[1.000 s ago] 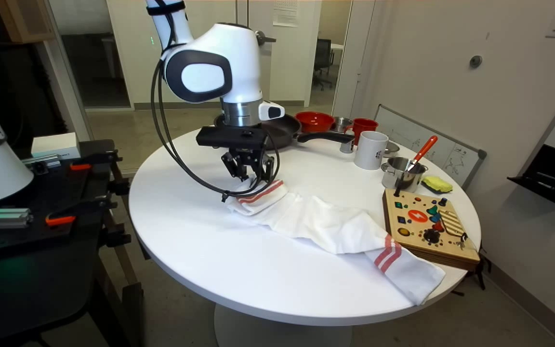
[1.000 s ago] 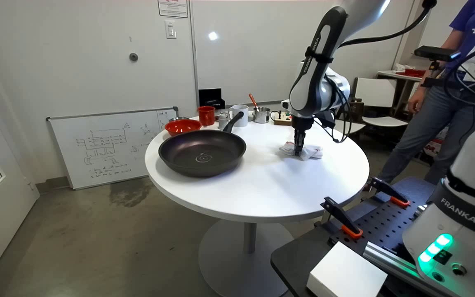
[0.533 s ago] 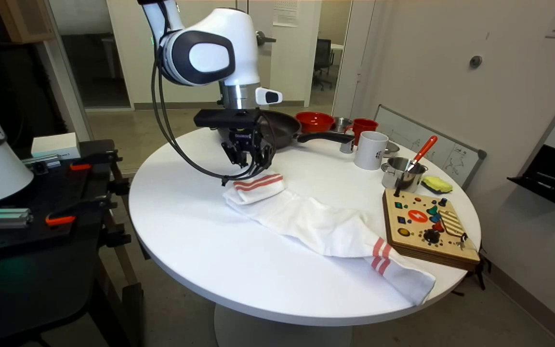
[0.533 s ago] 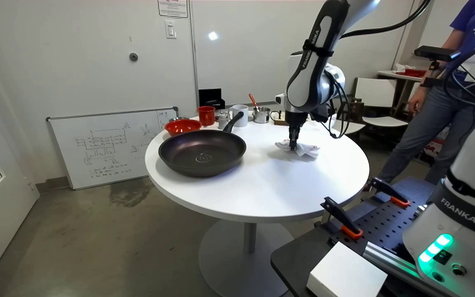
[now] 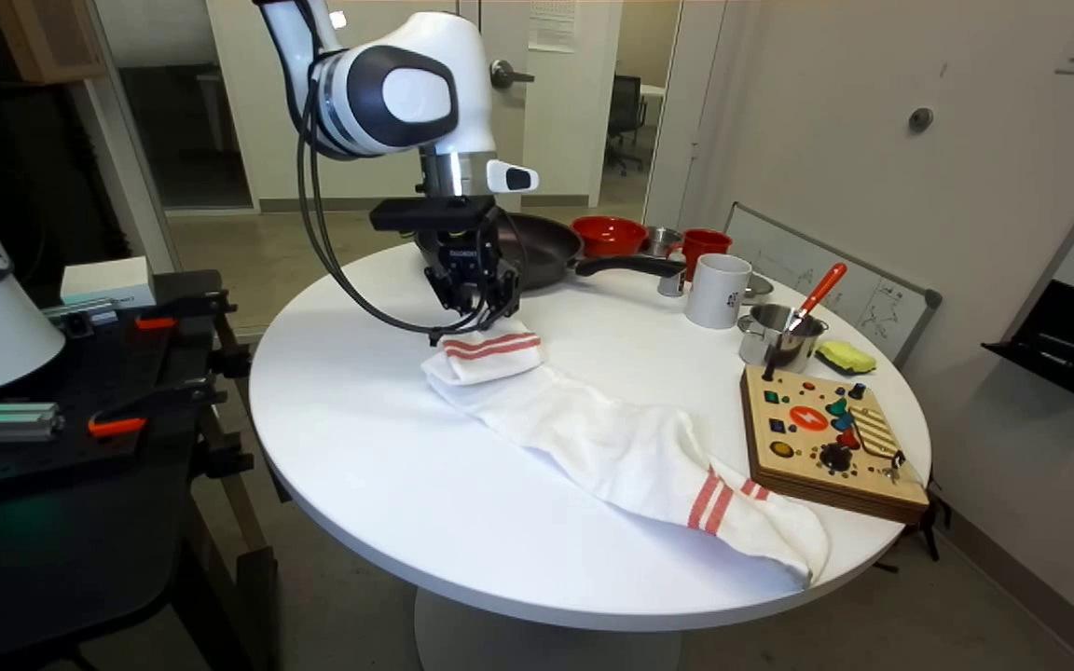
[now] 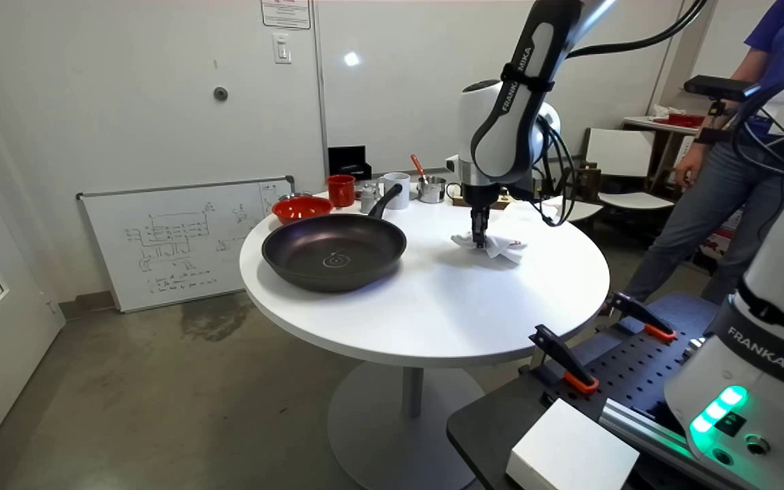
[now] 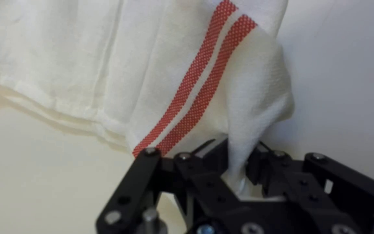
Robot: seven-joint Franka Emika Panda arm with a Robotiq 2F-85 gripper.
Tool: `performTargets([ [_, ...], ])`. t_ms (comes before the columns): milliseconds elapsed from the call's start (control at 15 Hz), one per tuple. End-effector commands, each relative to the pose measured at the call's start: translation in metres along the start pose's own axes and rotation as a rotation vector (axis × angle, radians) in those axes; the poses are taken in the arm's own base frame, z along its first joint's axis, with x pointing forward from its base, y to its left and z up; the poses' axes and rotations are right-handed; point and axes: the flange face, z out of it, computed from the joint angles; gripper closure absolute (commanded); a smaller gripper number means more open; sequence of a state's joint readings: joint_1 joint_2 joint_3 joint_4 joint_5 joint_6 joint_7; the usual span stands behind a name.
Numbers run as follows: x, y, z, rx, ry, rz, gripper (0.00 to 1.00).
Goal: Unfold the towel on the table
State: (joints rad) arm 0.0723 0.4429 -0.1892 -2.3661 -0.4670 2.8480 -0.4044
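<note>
Wrist view: towel [image 7: 161,71] cut off at top edge, beyond claw [image 7: 237,159]. In an exterior view: pan [image 5: 539,248] partly hidden behind claw.

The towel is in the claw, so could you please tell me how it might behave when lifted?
Probably floppy: the towel bunches where the claw pinches it. Likely light for its size, as its layers look thin. Its far end may drag across the table, where most of it lies.

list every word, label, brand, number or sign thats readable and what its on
"FRANKA EMIKA", partly covered: arm
"FRANKA EMI", cut off: robot base
"T": blue shirt
Lightning-bolt sign: wooden panel
Too small or blurred: markings on whiteboard, wall notice, posted sheet, gripper, white mug, white box
</note>
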Motion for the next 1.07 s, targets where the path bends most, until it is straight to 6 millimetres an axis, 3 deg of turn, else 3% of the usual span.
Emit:
performTargets([
  [0,-0.002,0.030,0.002,0.119,-0.101,0.096,0.95],
  [467,-0.003,0.082,-0.004,0.294,-0.199,0.192,0.96],
  [933,0.006,0.097,-0.001,0.294,-0.215,0.206,0.96],
  [1000,0.007,0.097,-0.001,0.291,-0.214,0.205,0.89],
])
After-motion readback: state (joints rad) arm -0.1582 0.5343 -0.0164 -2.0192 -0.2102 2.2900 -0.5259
